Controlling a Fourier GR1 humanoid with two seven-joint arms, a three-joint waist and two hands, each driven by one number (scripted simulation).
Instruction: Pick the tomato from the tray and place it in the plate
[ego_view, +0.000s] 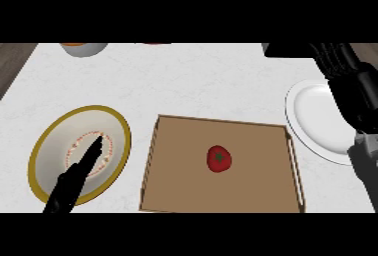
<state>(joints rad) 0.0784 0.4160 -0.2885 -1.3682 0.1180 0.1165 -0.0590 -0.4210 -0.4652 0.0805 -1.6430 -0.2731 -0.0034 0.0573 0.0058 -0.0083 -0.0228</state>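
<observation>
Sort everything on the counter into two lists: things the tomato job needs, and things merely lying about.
Needed: tomato; brown tray; one plate, white plate or gold-rimmed plate, I cannot tell which; right hand.

Lying about: bowl at the far edge; left hand.

Red tomato (218, 159) lying in brown tray (159, 165)

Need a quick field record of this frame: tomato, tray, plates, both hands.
tomato: red, green stem, lying in the tray, not held
tray: brown, square, centre of counter
gold-rimmed plate, left of tray
white plate, right of tray, partly behind right arm
left hand: fingers straight, over gold-rimmed plate, holds nothing
right hand: above the white plate, fingers unclear
bowl: far left edge, cut off
</observation>
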